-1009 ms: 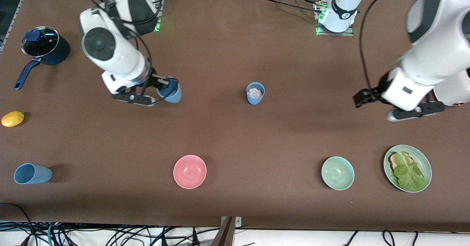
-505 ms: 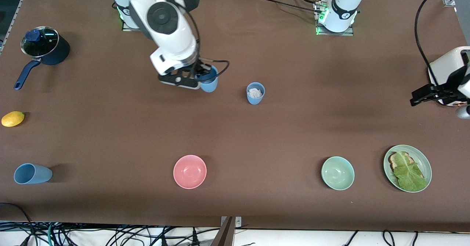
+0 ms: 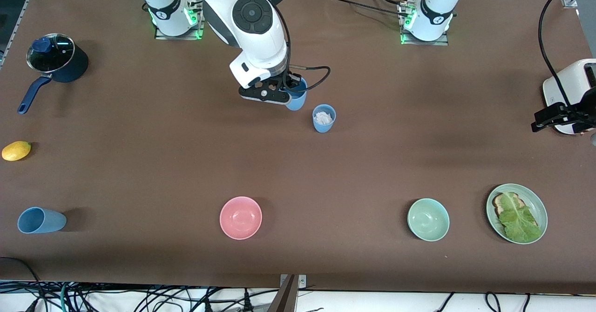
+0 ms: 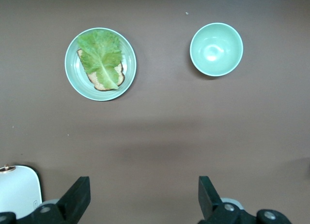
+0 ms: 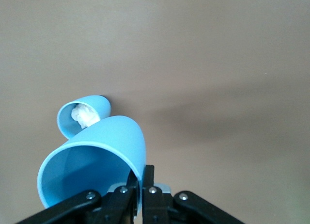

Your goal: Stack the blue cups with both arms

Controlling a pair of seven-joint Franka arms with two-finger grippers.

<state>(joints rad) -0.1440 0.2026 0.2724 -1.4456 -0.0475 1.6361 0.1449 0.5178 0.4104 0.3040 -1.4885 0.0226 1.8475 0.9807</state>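
Right gripper (image 3: 289,94) pinched the rim of a blue cup (image 3: 296,98), holding it in the air just beside the upright cup with white stuffing (image 3: 324,118). Left gripper (image 3: 556,119) hung spread wide and empty at its own table end, while a third cup (image 3: 41,220) lay tipped over near the lemon (image 3: 16,150).

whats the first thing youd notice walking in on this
The right gripper stands out first, shut on the rim of a blue cup held in the air just beside the upright blue cup with something white crumpled inside, mid-table. Next, a third blue cup lying on its side near the front camera at the right arm's end. The left gripper waits open at the left arm's end of the table.
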